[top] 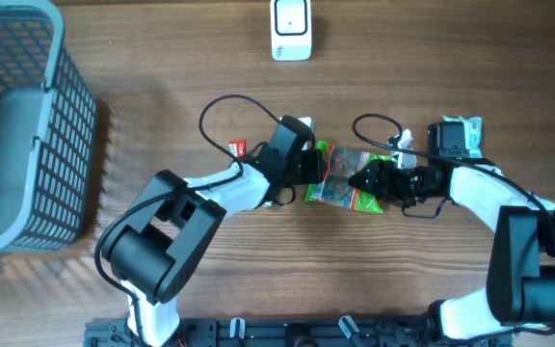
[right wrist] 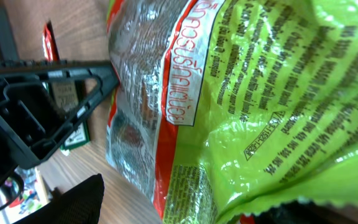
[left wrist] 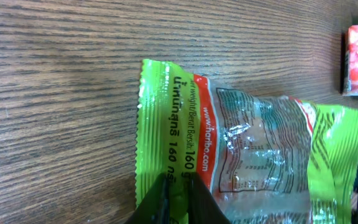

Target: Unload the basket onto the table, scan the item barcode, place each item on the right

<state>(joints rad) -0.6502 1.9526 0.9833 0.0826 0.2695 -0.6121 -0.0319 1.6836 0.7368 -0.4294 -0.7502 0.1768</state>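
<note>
Green crinkly plastic sweet bag [top: 339,181] lies flat on the wooden table [top: 162,58] in front of the two arms, about midway between them. Its long axis runs side to side, from one arm towards the other. The left gripper [left wrist: 178,190] has its fingers pressed together on the bag's crimped end seam, at the end on its own side. Its wrist view shows the dark tips pinching the green edge, with the printed panel stretching away from them. The right gripper [top: 368,180] sits over the opposite end. Its camera is filled with shiny foil and print, and I cannot tell whether its jaws stand apart or grip the bag. I can make out text and small print, but no barcode I'd swear to.

Just beyond the bag, a small red packet [top: 238,148] lies beside the left arm and a teal-and-white carton [top: 465,130] beside the right. Further off, at the far edge, stands a white boxy barcode scanner [top: 290,29], well apart from the bag and a little to the left arm's side of it. Away at the far left is a grey mesh plastic basket [top: 17,125].

To my eye the bag has to travel straight away from the arms. The left gripper, which has hold of it and is nearer the scanner, looks better placed to carry it there.
</note>
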